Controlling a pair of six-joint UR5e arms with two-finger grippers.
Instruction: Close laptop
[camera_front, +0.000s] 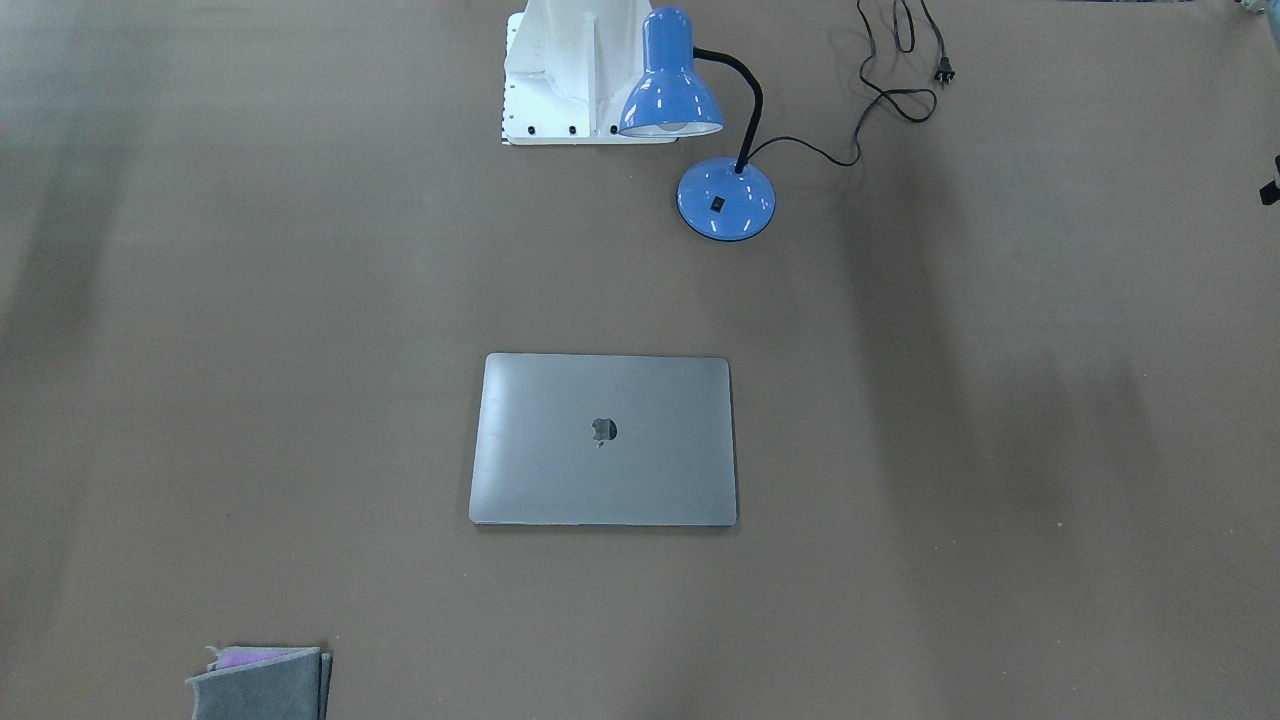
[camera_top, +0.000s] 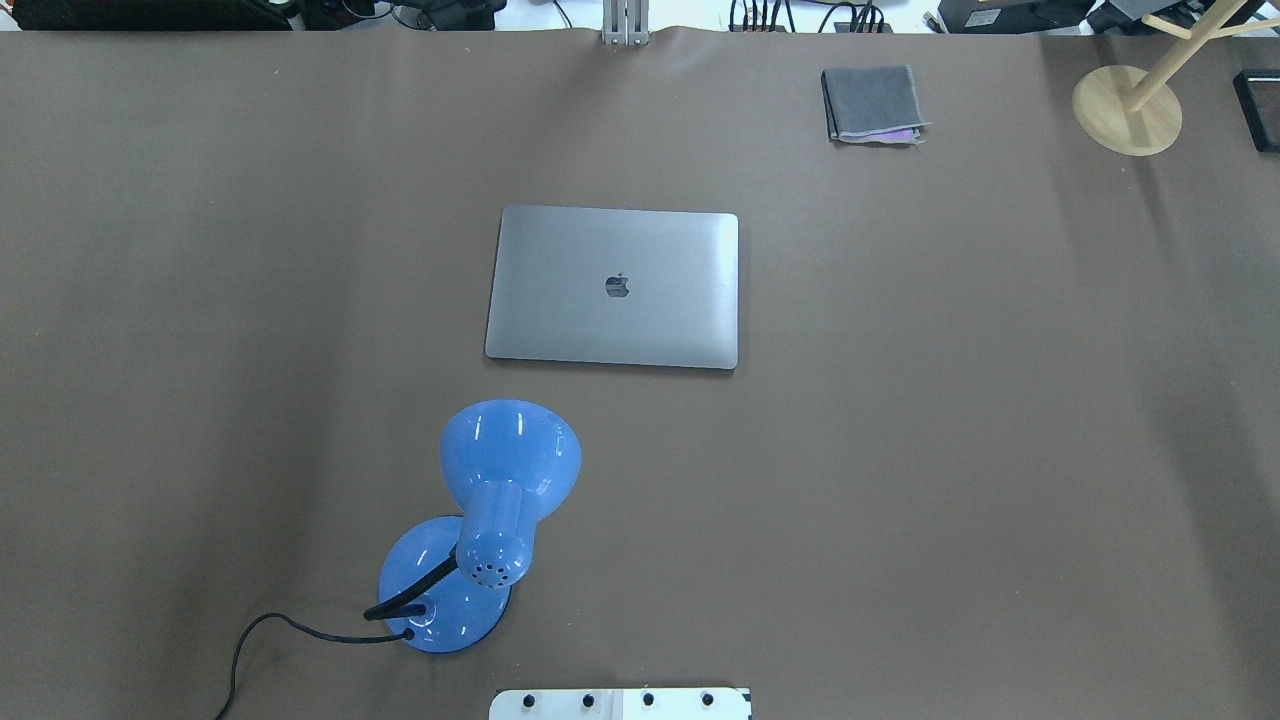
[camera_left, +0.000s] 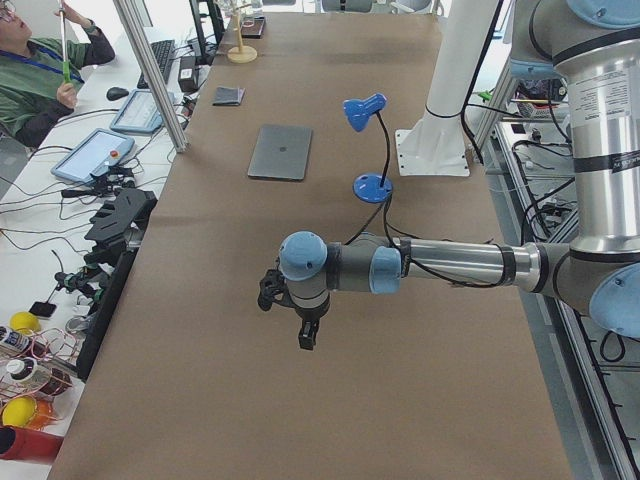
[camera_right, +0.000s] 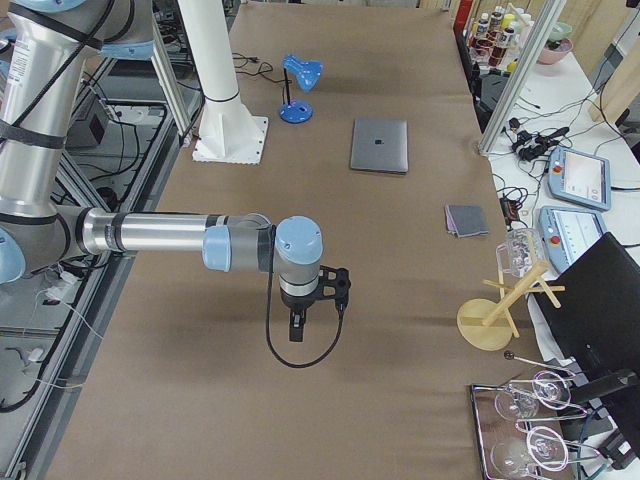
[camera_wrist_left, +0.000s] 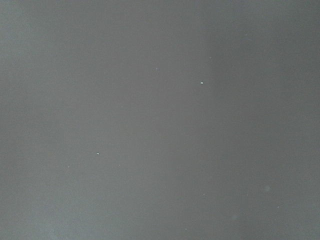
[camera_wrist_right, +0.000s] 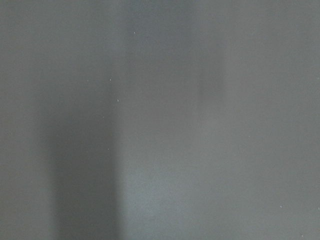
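grey metal laptop (camera_top: 613, 287): lies in the middle of the overhead view, a little above centre, flat on the brown worktop (camera_top: 950, 450); lid down, dark logo facing up, no keys or screen showing.
lid gap: none that i can make out in the overhead or front-facing views; the edges of lid and body line up all round.
left hand (camera_left: 303, 322): shows only in the left side view, low centre of that frame, hanging over bare worktop well apart from the laptop; whether its fingers are wide or narrow i cannot tell.
right hand (camera_right: 300, 325): shows only in the right side view, low centre of that frame, likewise over bare worktop and well apart from the laptop; its opening i cannot tell either.
wrist views: both show plain worktop, nothing held in sight.
other things: blue desk lamp (camera_top: 490, 520) in the lower left-centre of the overhead view, near the laptop but not touching; folded grey cloth (camera_top: 872, 103) at upper right; wooden stand (camera_top: 1125, 105) at far upper right.
done: judging from the flat lid, the closing looks complete.
left: nothing of the task itself, as far as i can judge; neither hand touches the laptop.
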